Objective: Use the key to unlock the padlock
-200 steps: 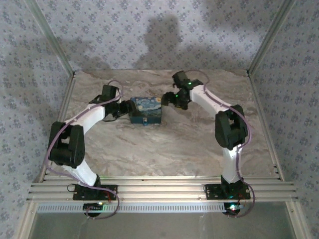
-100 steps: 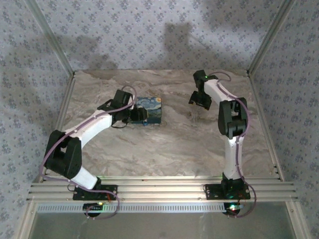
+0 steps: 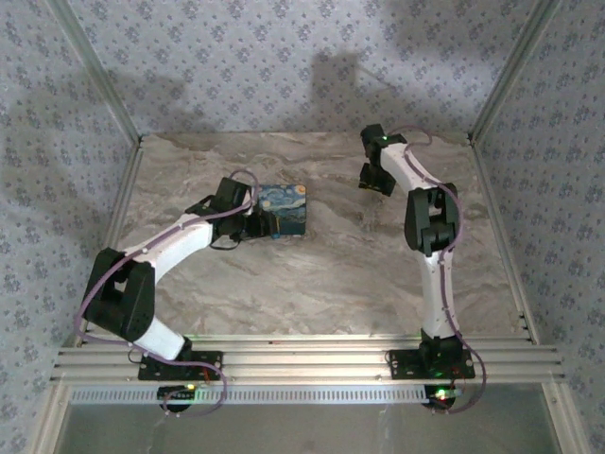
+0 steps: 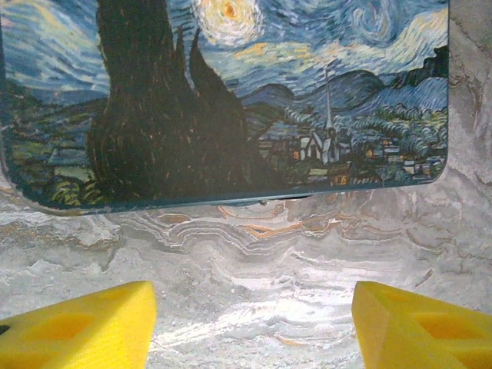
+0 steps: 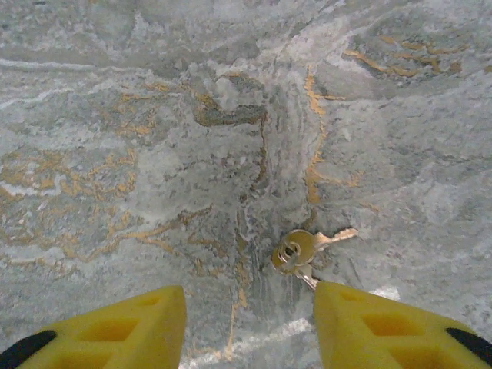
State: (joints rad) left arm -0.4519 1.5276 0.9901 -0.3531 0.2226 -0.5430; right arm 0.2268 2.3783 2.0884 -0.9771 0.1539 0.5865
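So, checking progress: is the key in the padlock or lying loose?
Loose: the key lies flat on the table just ahead of the right end effector, away from the padlock.

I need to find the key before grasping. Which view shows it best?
Right wrist view: the brass-coloured key lies on the marble table ahead of the right gripper. In the top external view it's too small to tell; the left wrist view faces the blue swirl-print box.

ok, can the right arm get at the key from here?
Probably yes. The key lies on the bare table just ahead of the right claw, jaws apart, nothing between. It sits off-centre to one side, so a small sideways shift may be needed.
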